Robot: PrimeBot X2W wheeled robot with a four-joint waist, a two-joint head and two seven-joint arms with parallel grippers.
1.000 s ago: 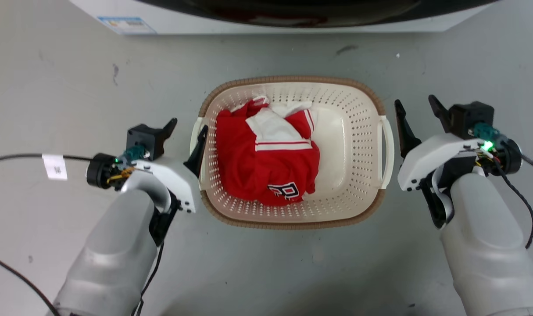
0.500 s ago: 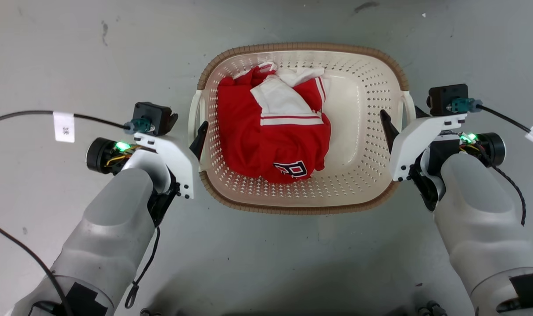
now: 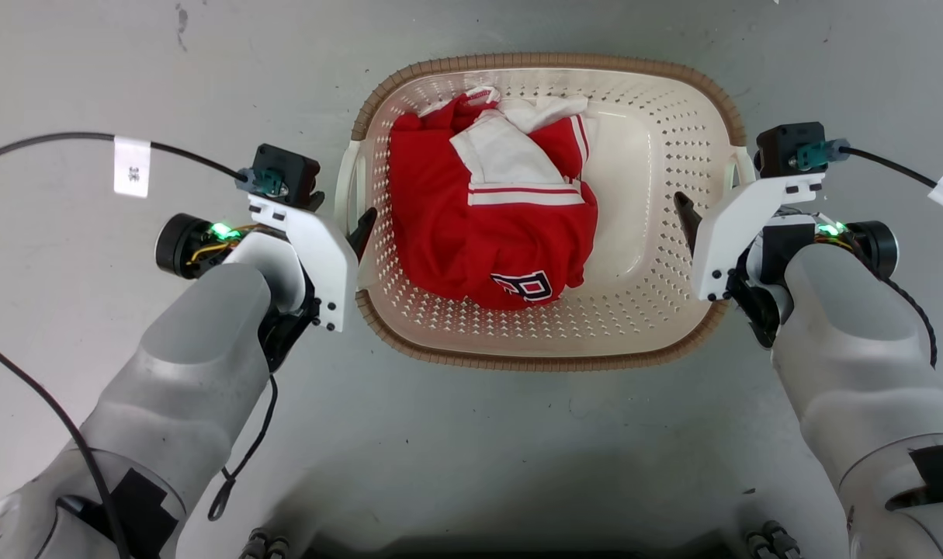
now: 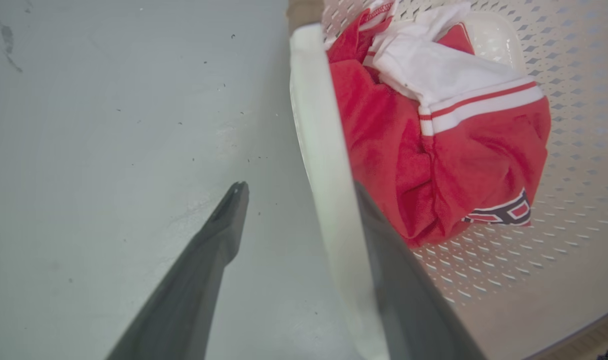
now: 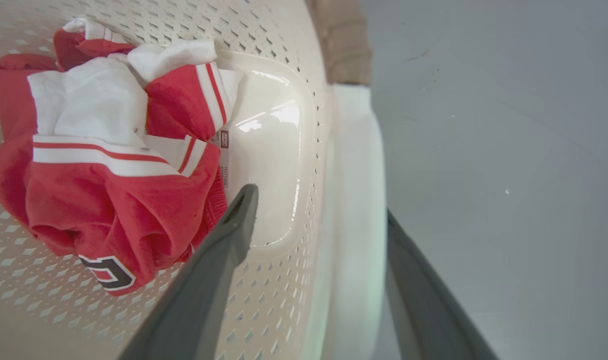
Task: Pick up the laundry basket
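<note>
Gaping left gripper (image 4: 297, 186) and right gripper (image 5: 320, 200) flank one laundry basket (image 3: 541, 359).

The left arm (image 3: 192, 349) and the right arm (image 3: 851, 341) reached forward from the lower corners of the head view, both angled a little inward. The left gripper (image 3: 343, 208) held its fingers (image 4: 218, 235) spread wide. The right gripper (image 3: 715, 186) also held its fingers (image 5: 218, 250) well apart. A green light glowed on each wrist.

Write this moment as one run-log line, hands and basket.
left hand: open, astride left handle | right hand: open, astride right handle | laundry basket: holds red-and-white garment
</note>
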